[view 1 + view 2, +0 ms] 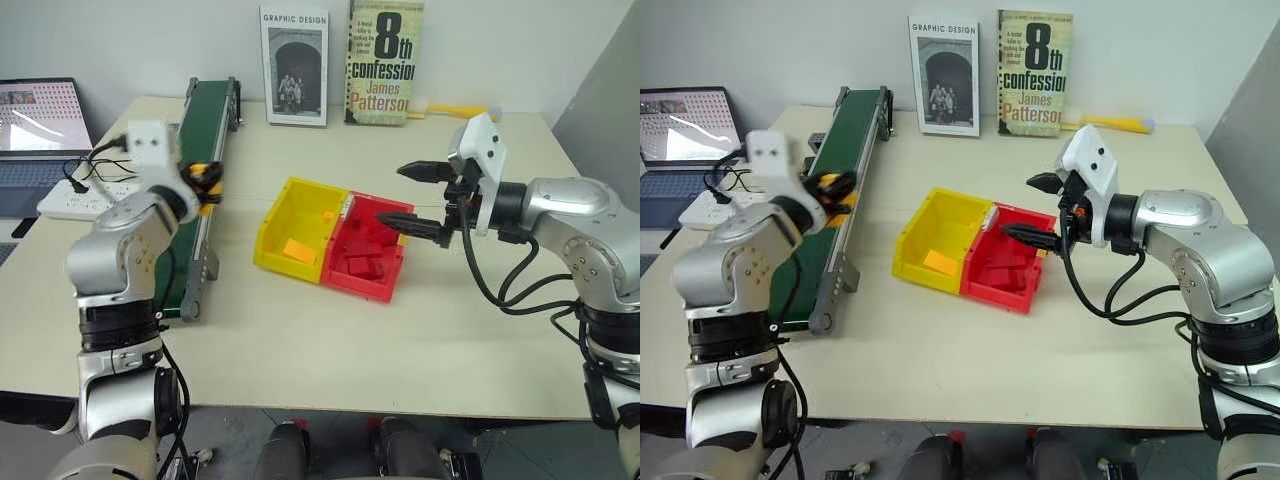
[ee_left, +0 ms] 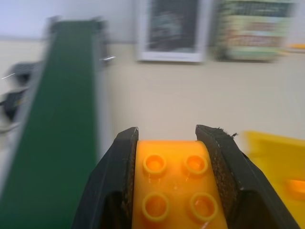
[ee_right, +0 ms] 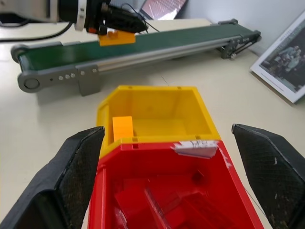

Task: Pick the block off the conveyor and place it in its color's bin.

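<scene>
Left gripper (image 2: pixel 167 181) clamps block (image 2: pixel 174 183); yellow bin (image 3: pixel 157 102) holds seemingly two orange pieces (image 3: pixel 122 127).

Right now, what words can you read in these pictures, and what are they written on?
"GRAPHIC DESIGN": on the white book standing against the wall.
"8th confession James Patterson": on the green book beside it.
Small lines at the top of the green book: too small to read.
Laptop screen: too small to read.

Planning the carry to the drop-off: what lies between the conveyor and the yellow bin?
Bare tabletop, seen in both eye views: nothing lies between the conveyor and the yellow bin.
</scene>
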Robot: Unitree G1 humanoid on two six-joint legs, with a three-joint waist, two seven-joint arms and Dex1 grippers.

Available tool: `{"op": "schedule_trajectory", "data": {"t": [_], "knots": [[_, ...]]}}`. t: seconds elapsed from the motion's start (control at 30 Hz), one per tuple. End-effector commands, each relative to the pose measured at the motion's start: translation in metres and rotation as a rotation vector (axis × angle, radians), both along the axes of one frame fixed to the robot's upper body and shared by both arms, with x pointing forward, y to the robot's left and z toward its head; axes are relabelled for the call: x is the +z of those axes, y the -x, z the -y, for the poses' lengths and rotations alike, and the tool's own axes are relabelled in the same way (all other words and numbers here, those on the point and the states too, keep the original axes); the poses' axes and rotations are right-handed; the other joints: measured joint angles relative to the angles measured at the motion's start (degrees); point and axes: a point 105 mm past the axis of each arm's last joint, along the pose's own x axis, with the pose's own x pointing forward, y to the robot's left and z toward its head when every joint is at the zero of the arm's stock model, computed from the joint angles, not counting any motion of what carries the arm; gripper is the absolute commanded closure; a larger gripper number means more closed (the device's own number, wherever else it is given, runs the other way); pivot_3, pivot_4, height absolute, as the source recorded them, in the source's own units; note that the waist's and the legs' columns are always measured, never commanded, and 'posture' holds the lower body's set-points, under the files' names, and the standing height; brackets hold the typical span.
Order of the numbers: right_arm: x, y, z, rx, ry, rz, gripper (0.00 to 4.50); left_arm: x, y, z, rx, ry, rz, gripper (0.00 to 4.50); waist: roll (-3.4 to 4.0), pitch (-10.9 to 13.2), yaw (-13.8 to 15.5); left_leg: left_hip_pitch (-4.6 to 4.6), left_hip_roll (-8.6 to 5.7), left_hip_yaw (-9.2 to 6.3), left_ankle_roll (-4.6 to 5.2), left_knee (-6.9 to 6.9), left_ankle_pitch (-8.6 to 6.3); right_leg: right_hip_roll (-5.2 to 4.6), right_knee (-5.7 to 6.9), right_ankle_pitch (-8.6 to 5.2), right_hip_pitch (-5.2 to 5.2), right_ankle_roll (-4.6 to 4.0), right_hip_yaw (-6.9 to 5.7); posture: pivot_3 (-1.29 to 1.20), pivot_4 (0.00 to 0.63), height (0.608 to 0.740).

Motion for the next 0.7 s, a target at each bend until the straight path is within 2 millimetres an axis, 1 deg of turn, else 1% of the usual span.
{"op": "schedule_trajectory", "data": {"t": [0.03, 0.1, 0.23, 0.3, 0.33, 0.43, 0.47, 0.57, 0.63, 0.7], "knots": [[0.016, 0.018, -0.006, 0.029, 0.014, 0.064, 0.0, 0.003, 0.008, 0.053, -0.263, -0.057, -0.013, 2.96, 0.0, 0.0, -0.11, 0.0, 0.0, -0.01, 0.0, 0.0, 0.0, 0.01, 0.0, 0.0, 0.0, 0.0, 0.0, 0.0, 0.15, 0.74], [0.016, 0.021, -0.005, 0.02, 0.019, 0.066, 0.0, -0.008, 0.006, 0.066, -0.312, -0.086, -0.043, 2.96, 0.01, 0.01, -0.26, 0.02, -0.01, 0.0, 0.02, 0.0, -0.01, 0.04, 0.02, 0.0, -0.01, 0.0, 0.02, 0.0, 0.15, 0.74], [0.018, 0.023, -0.002, -0.02, 0.009, 0.069, 0.0, -0.031, -0.002, 0.073, -0.323, -0.154, -0.089, 2.96, 0.01, 0.01, -0.37, 0.07, 0.0, 0.04, 0.15, 0.0, -0.08, 0.13, 0.06, 0.0, -0.01, 0.0, 0.07, 0.0, 0.15, 0.74], [0.017, 0.024, 0.001, -0.045, 0.007, 0.07, 0.0, -0.035, -0.005, 0.075, -0.34, -0.152, -0.092, 2.26, 0.01, 0.01, -0.32, 0.06, 0.0, 0.03, 0.18, 0.0, -0.1, 0.14, 0.06, 0.0, -0.01, 0.0, 0.06, 0.0, 0.15, 0.74], [0.017, 0.025, 0.003, -0.055, 0.007, 0.069, 0.0, -0.035, -0.007, 0.075, -0.344, -0.152, -0.089, 2.23, 0.01, 0.01, -0.28, 0.04, 0.0, 0.02, 0.18, 0.0, -0.1, 0.14, 0.04, 0.0, -0.02, 0.0, 0.05, 0.0, 0.15, 0.74], [0.015, 0.026, 0.006, -0.078, 0.008, 0.064, 0.0, -0.031, -0.009, 0.076, -0.364, -0.139, -0.081, 1.59, 0.01, 0.01, -0.16, 0.0, -0.01, 0.02, 0.18, 0.0, -0.1, 0.11, 0.0, 0.0, -0.03, 0.0, 0.05, 0.0, 0.15, 0.74], [0.015, 0.026, 0.007, -0.084, 0.007, 0.064, 0.0, -0.029, -0.009, 0.076, -0.37, -0.139, -0.075, 1.47, 0.01, 0.01, -0.14, -0.01, 0.0, 0.02, 0.18, 0.01, -0.1, 0.1, 0.0, 0.0, -0.03, 0.0, 0.05, 0.0, 0.15, 0.74], [0.014, 0.023, 0.011, -0.108, 0.008, 0.066, 0.0, -0.021, -0.01, 0.069, -0.379, -0.14, -0.066, 0.8, 0.01, 0.01, -0.15, 0.0, -0.02, 0.03, 0.19, 0.01, -0.1, 0.1, 0.01, 0.0, -0.02, 0.0, 0.05, 0.0, 0.15, 0.74], [0.012, 0.019, 0.016, -0.124, 0.015, 0.06, 0.0, -0.015, -0.003, 0.056, -0.417, -0.214, -0.064, 0.4, 0.01, 0.01, -0.29, 0.01, -0.02, 0.04, 0.19, 0.01, -0.1, 0.11, 0.01, 0.0, -0.02, 0.0, 0.05, 0.0, 0.15, 0.74], [0.005, 0.016, 0.025, -0.128, 0.045, 0.042, 0.0, -0.005, 0.009, 0.034, -0.473, -0.316, -0.065, 0.04, 0.05, 0.04, -0.73, 0.02, 0.0, 0.08, 0.18, -0.02, -0.1, 0.16, 0.01, 0.0, -0.05, -0.01, 0.09, 0.0, 0.15, 0.74]]}}
